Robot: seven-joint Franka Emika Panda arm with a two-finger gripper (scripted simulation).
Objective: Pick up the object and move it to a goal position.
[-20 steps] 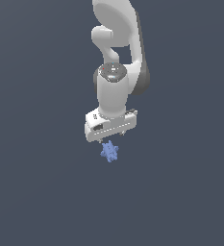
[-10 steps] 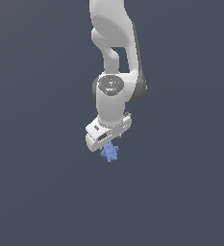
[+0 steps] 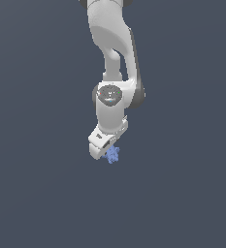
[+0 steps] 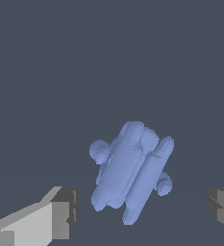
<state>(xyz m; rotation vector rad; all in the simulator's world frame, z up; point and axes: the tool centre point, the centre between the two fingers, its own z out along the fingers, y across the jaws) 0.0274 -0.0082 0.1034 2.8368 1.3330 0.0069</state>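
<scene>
Gripper positioned over the periwinkle spiky object.
We see the gripper (image 4: 142,211) spread wide, fingers (image 4: 56,216) clear of the object (image 4: 131,170) on both sides; in the exterior view the object (image 3: 113,155) sits just beneath the tilted gripper (image 3: 104,147).

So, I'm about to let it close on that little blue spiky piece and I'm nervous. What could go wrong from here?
The gripper is open, its fingers standing clear of the blue object on both sides.
1. The object lies slanted between the fingers, so they may meet its knobs rather than a flat side and twist it out.
2. In the exterior view the hand is tilted, so the pinch could land off-centre and the small piece could slip.
</scene>
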